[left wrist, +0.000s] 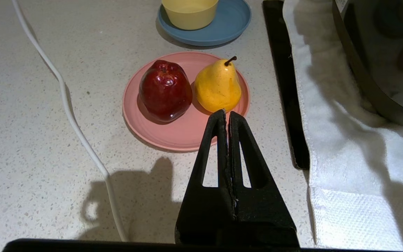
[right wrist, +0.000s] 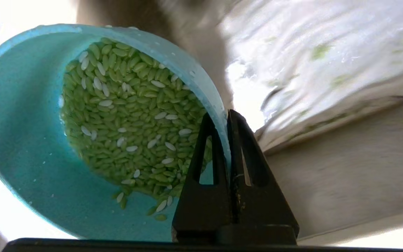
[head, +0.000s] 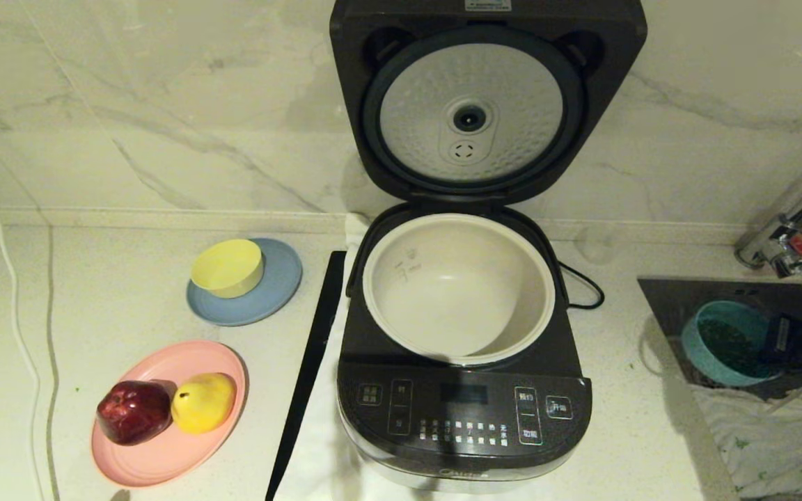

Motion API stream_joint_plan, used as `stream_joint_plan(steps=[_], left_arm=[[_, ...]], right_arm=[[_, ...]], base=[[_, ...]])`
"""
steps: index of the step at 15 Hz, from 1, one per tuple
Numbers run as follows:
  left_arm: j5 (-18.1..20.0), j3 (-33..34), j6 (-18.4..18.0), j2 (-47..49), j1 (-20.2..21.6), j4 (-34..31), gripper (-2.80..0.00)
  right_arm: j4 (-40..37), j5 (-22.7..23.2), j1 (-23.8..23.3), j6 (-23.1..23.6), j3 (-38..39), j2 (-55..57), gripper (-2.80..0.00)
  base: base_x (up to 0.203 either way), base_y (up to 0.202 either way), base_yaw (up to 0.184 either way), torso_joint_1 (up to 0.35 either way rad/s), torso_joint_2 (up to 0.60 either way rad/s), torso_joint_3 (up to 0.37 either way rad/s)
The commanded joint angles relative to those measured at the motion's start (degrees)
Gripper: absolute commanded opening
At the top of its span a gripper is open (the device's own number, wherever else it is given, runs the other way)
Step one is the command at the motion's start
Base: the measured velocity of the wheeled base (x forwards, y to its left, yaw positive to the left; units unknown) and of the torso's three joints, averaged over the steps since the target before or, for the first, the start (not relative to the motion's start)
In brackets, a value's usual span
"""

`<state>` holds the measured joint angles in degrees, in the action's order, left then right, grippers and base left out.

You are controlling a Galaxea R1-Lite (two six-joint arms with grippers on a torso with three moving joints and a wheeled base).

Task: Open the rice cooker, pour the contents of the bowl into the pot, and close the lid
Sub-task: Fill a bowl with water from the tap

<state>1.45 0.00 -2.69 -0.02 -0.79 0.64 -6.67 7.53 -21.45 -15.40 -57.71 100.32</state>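
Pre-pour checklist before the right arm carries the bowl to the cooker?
1. Lid open: ok, standing upright behind the cooker.
2. Pot seated and empty: ok.
3. Right gripper clamped on the rim of the bowl: ok, one finger inside the wall, one outside.
4. Contents still in the bowl: ok, though it looks tilted in the wrist view.
5. Path to the pot clear: cannot tell; the bowl is over the dark sink at the robot's right.
6. Left gripper out of the way: ok, shut, near the pink plate.
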Motion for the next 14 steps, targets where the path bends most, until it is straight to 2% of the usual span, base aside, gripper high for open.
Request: stream_joint_plan(steps=[1,7,11,14], left_arm=[[-0.04,0.44,-0.03,0.02,0.0,0.06,-2.8],[-0.04,0.44,-0.03,0.02,0.0,0.06,-2.8],[-0.04,0.44,-0.03,0.02,0.0,0.06,-2.8],[-0.04,0.44,-0.03,0.02,0.0,0.06,-2.8]], right_arm=[[-0.07,1.17,-6.77,-0.11,-3.24,2.76,-2.8],[0.0,2.84,-20.91,-0.36,-12.51,13.63,-2.8],[-0.08,3.9,-25.8,-0.42,-19.63,20.6,-2.8],[-0.22,4.24,-26.26,-0.96,-24.48,24.48,-2.8]], base=[[0.0,0.0,0.0,0.0,0.0,0.0],[0.0,0.0,0.0,0.0,0.0,0.0],[0.0,0.0,0.0,0.0,0.0,0.0],[0.0,0.0,0.0,0.0,0.0,0.0]])
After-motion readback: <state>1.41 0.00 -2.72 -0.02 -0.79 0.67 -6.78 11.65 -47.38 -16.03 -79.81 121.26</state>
